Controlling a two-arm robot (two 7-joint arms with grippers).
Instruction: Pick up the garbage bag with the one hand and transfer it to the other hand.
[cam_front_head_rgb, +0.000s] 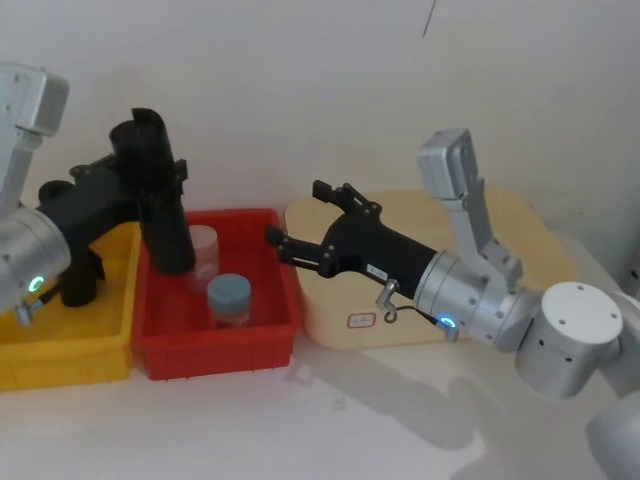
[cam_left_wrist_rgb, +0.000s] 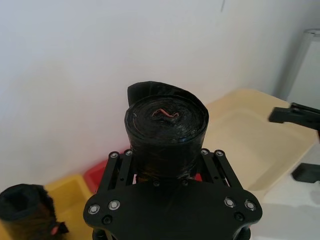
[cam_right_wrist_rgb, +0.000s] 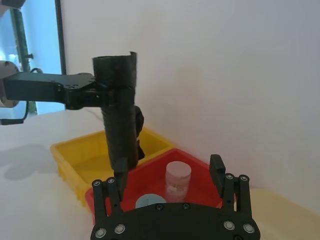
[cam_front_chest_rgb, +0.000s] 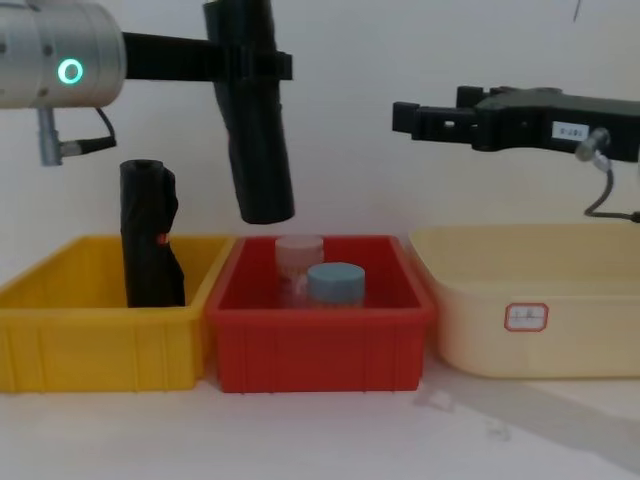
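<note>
Garbage bag held in the air above the red bin, second gripper open near it

Your left gripper (cam_front_chest_rgb: 258, 66), the black two-finger one with the green ring, is clamped on the upper part of the garbage bag (cam_front_chest_rgb: 258, 160), a long black glossy roll of plastic, which hangs almost upright over the left side of the red plastic bin (cam_front_chest_rgb: 320, 345). The right gripper (cam_front_head_rgb: 297, 215), black with the blue ring, is high over the right edge of this bin, fingers apart and pointing to the roll. I judge the roll light, rather stiff but slippery, so take it on the free lower half and close firmly
</note>
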